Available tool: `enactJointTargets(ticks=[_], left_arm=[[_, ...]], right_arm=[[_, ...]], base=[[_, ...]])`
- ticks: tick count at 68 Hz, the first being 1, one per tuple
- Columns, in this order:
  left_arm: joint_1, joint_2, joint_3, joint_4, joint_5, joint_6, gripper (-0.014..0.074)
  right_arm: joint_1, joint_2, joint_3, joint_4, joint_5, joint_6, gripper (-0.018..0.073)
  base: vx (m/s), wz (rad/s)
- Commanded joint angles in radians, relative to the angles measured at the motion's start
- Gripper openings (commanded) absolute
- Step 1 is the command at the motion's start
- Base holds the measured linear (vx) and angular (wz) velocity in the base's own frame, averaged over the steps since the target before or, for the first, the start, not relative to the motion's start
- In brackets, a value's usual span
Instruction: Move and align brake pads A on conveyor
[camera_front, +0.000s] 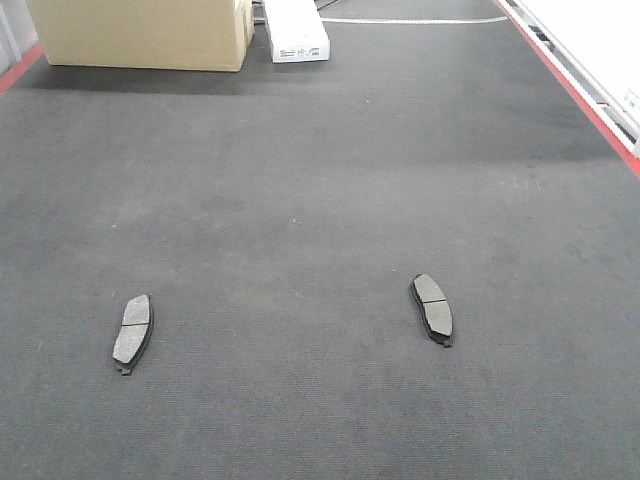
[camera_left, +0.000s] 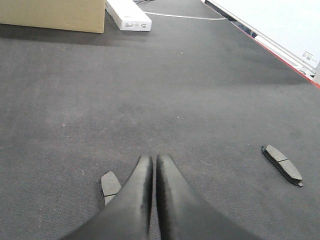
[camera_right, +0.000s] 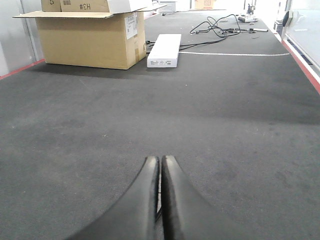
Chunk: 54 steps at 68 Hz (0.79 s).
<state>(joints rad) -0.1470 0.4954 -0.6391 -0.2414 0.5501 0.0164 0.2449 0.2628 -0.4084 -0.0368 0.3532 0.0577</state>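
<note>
Only the fingers of each arm showed. The left gripper (camera_left: 154, 159) had two smooth, glossy black fingers, broad at the base and curving to narrow rounded tips. The right gripper (camera_right: 160, 160) looked identical, with a faint sheen along its inner edges.

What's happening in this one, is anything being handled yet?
Nothing is held right now. Two pads lie flat and well apart on the dark conveyor: the left-hand brake pad and the right-hand brake pad, angled differently rather than lined up. The left gripper is well above the conveyor, jaws shut and empty. The right gripper is also shut and empty, with a pad mostly hidden behind its fingers in its own view. A cardboard box sits at the far end.
</note>
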Motion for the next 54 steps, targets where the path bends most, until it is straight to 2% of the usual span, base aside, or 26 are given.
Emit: enactJointTargets(ticks=[1, 24, 44, 54], left_arm=[[-0.003, 0.002, -0.025, -0.011, -0.066, 0.000, -0.0006], [-0.003, -0.004, -0.018, -0.008, -0.068, 0.000, -0.0006], [-0.003, -0.228, 0.097, 0.193, -0.144, -0.004, -0.0006], [-0.003, -0.388, 0.178, 0.254, -0.180, -0.004, -0.0006]], right_arm=[[-0.004, 0.009, -0.026, -0.003, -0.076, -0.003, -0.0007], [-0.004, 0.009, -0.026, -0.003, -0.076, -0.003, -0.0007], [-0.004, 0.009, -0.026, -0.003, -0.076, -0.003, -0.0006], [-0.004, 0.009, -0.026, -0.003, -0.076, -0.003, -0.0006]], base=[[0.00, 0.00], [0.00, 0.00], [0.00, 0.00], [0.00, 0.00]])
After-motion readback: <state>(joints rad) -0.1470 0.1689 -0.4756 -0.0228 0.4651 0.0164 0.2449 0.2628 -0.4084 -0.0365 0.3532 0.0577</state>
